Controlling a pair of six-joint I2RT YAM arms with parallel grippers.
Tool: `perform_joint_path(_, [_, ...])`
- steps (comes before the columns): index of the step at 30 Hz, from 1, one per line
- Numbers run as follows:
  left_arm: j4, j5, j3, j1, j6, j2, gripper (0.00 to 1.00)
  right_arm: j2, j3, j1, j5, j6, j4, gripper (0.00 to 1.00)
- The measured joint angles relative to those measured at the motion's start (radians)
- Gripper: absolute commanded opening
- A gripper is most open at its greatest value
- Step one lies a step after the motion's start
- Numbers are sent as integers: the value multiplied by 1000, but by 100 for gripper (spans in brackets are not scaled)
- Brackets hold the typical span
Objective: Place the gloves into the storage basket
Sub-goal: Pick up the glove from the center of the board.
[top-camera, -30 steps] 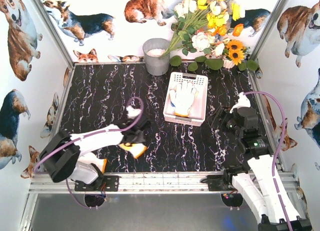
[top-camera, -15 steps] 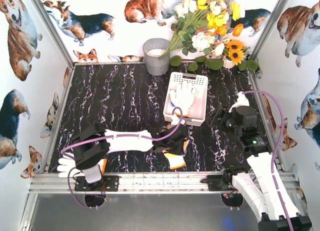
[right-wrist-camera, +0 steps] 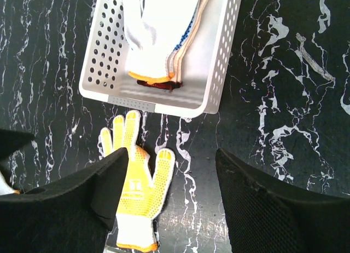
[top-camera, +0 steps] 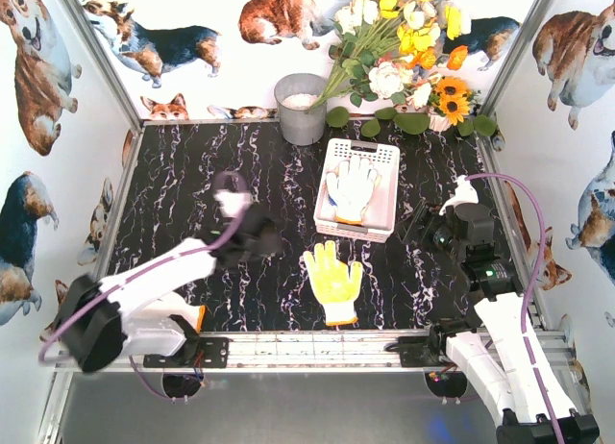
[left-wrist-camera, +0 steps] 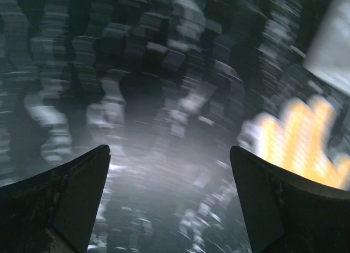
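Left claw (left-wrist-camera: 169, 154) stands wide open with nothing between its jaws, well to the left of the storage basket (top-camera: 389, 204), its view blurred. Just in front of the basket, close to its front wall but not inside, the yellow dotted glove (top-camera: 332, 277) lies flat on the surface (top-camera: 192, 175), fingers pointing toward the basket. Inside the basket is a small stack of gloves with a white glove (top-camera: 352, 186) on top; the right wrist view shows blue-dotted and orange edges beneath it. Right of the basket, the right claw (right-wrist-camera: 172, 165) hangs with jaws apart, holding nothing.

I judge the task only partly done: several gloves are stowed, but white ones by the left arm's base and the yellow one remain outside and need picking up. Half a second earlier the left claw held that glove just in front of the basket. Since then it has let go, the glove has landed short, and the arm has swung away to the left. The right arm has not moved.
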Motion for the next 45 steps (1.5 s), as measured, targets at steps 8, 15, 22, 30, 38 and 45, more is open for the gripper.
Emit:
perform_joint_path(8, [-248, -127, -225, 545, -41, -346, 69, -3, 0, 0, 11, -16, -3, 67])
perform_joint_path(15, [-348, -183, -258, 861, -83, -380, 69, -10, 0, 0, 14, -27, -3, 67])
perform_joint_path(22, [-337, -153, -288, 1125, -101, -274, 60, -10, 0, 0, 20, -31, -8, 67])
perform_joint_path(30, [-267, -95, -358, 1200, -105, -227, 53, -14, 0, 0, 33, -29, -21, 67])
perform_joint_path(38, [-201, -67, -374, 1200, -104, -217, 27, -13, 0, 0, 34, -26, -21, 67])
perform_joint_path(45, [-141, -31, -394, 1200, -85, -240, 8, -13, 0, 0, 33, -25, -21, 67])
